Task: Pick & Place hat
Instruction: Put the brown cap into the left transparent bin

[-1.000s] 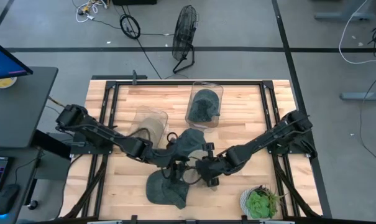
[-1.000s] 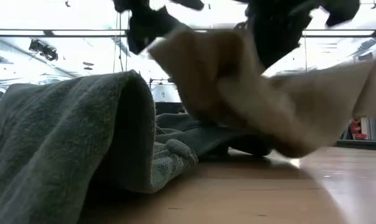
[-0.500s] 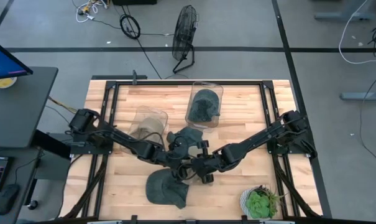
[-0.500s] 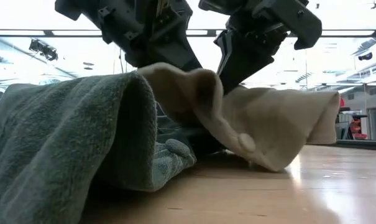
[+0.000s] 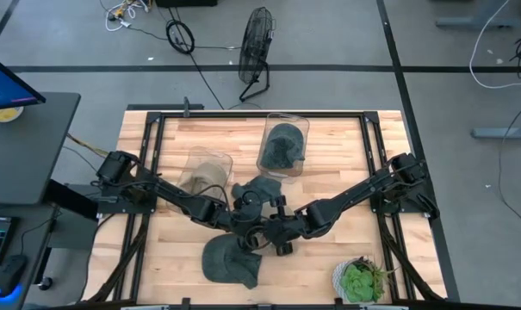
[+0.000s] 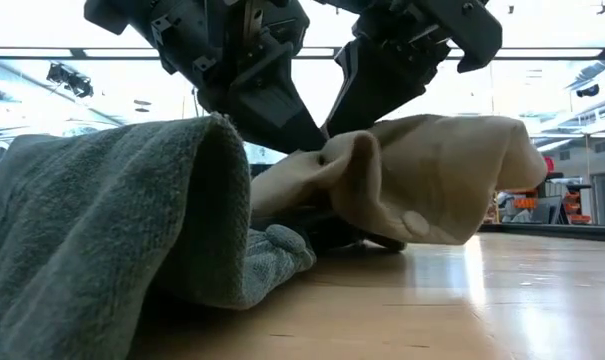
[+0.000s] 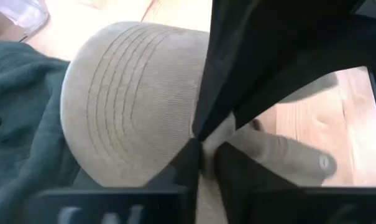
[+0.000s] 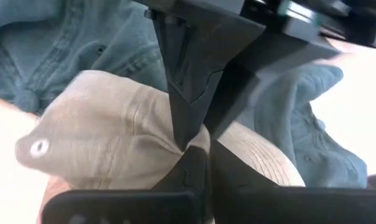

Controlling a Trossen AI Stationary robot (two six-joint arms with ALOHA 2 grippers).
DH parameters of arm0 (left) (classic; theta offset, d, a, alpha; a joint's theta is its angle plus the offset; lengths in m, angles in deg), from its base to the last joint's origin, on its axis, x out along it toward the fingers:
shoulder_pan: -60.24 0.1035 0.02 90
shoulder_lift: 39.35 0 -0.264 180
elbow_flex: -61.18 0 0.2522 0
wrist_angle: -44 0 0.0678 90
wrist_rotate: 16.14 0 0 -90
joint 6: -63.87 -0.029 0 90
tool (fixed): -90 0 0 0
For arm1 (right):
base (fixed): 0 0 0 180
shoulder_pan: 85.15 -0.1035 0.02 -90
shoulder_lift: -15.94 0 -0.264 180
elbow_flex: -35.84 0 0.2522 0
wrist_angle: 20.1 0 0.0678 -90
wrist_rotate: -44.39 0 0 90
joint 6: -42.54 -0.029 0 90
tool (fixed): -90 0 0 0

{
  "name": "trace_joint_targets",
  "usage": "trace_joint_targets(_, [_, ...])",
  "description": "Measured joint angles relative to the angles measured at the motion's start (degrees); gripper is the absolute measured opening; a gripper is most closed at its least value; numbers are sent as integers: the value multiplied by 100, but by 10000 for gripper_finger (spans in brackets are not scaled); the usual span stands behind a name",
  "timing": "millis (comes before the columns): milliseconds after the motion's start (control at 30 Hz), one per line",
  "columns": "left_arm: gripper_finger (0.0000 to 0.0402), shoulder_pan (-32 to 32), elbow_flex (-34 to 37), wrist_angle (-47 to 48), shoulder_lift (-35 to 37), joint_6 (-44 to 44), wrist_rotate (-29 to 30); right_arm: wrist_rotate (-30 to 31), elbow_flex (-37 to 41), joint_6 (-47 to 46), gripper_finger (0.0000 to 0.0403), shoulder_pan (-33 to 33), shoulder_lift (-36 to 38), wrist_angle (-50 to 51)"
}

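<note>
A beige hat (image 6: pixel 432 180) with a stitched brim (image 7: pixel 125 106) and a top button (image 8: pixel 38 147) hangs bunched between my two grippers near the table's middle. My left gripper (image 7: pixel 203 158) and my right gripper (image 8: pixel 203 165) meet tip to tip, and both are shut on it. In the high view the arms hide most of the hat. A green hat (image 6: pixel 112 230) lies on the table right in front of the low camera, and another green hat (image 5: pixel 258 191) lies just beyond the grippers. My left gripper pinches a fold of the beige hat's cloth (image 7: pixel 207 134) between its two fingers, beside the brim. It slants down from the table's left. My right gripper pinches the same gathered cloth (image 8: pixel 191 146) on the crown, slanting down from the table's right. The hat sags below both, slack and crumpled, its underside low over the table.
Two clear bins stand at the back, one holding a beige hat (image 5: pixel 207 168) and one a green hat (image 5: pixel 283 145). A potted plant (image 5: pixel 359 280) sits at the near right corner. The near green hat (image 5: pixel 230 263) lies close under the arms.
The beige hat was swinging in the air under my right gripper. It has come down and now hangs bunched up low over the table. My left gripper has come down to meet my right gripper, and now has the hat's cloth between its fingers.
</note>
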Motion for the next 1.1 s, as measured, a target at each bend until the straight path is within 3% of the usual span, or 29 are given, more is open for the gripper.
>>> trace_joint_targets(67, [16,2,0,-5,-2,-2,8,26,0,-138,8,-31,0,41])
trace_joint_targets(200, [13,-14,0,-7,0,7,35,83,-31,-125,31,-100,12,151])
trace_joint_targets(367, [7,-96,13,69,-2,7,83,354,-55,-75,86,-266,46,467])
trace_joint_targets(600, [7,-305,20,394,544,-149,241,1352,-55,-646,166,-642,44,505])
trace_joint_targets(833, [8,-426,15,2212,1927,-383,685,2037,-55,-1533,206,-1063,46,517])
trace_joint_targets(1100, [7,-235,7,4536,3497,-359,1208,1941,-31,-1877,210,-1212,28,611])
